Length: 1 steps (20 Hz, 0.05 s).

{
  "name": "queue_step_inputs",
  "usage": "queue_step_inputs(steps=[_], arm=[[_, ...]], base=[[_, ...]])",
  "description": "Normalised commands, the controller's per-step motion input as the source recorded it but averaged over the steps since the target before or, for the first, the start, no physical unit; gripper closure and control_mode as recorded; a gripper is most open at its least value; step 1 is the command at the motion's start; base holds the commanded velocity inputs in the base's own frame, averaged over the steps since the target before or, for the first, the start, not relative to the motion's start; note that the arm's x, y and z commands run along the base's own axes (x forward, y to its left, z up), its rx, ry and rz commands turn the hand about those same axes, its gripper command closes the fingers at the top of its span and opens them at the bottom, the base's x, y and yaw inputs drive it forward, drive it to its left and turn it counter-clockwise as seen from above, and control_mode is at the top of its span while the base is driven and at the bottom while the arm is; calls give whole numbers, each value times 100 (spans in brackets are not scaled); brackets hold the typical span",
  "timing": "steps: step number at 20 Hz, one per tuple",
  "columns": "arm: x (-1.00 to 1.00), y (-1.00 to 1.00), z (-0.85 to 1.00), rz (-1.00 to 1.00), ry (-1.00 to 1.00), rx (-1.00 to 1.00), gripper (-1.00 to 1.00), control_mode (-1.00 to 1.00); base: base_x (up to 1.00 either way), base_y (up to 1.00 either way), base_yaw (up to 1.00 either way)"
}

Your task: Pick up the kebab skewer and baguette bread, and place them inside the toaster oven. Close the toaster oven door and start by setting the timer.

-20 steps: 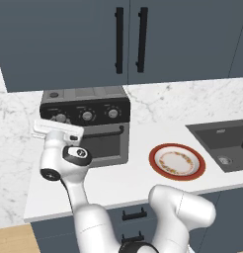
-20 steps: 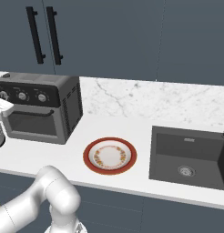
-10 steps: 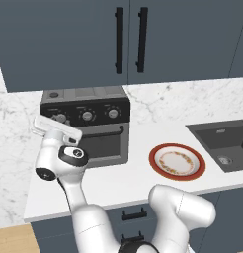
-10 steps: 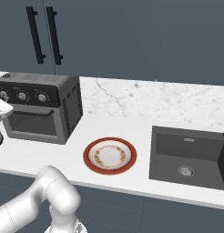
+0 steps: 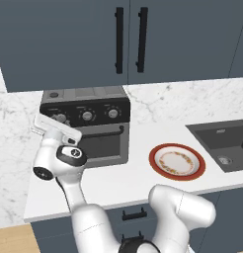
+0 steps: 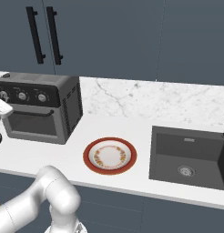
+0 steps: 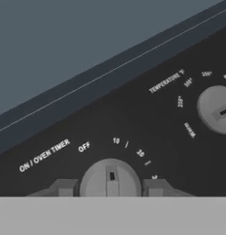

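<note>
End effector (image 7: pixel 110 187) clamped on timer knob (image 7: pixel 110 180) at left of toaster oven (image 5: pixel 89 123) panel; door (image 5: pixel 102 146) shut, plate (image 5: pixel 176 162) right on worktop (image 5: pixel 128 173).

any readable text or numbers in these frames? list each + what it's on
"ON / OVEN TIMER" – toaster oven panel, left of the timer knob
"OFF" – beside it
"10", "20" – timer scale; next number cut off
"TEMPERATURE °F" – above the temperature knob
"WARM" – same dial
Temperature figures: too blurred
Base views: panel print too small
</note>
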Motion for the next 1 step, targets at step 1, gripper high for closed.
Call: queue_step_inputs(steps=[1], arm=[[9, 0, 0, -8, -4, 33, 100, -100]], base=[[0, 0, 0]])
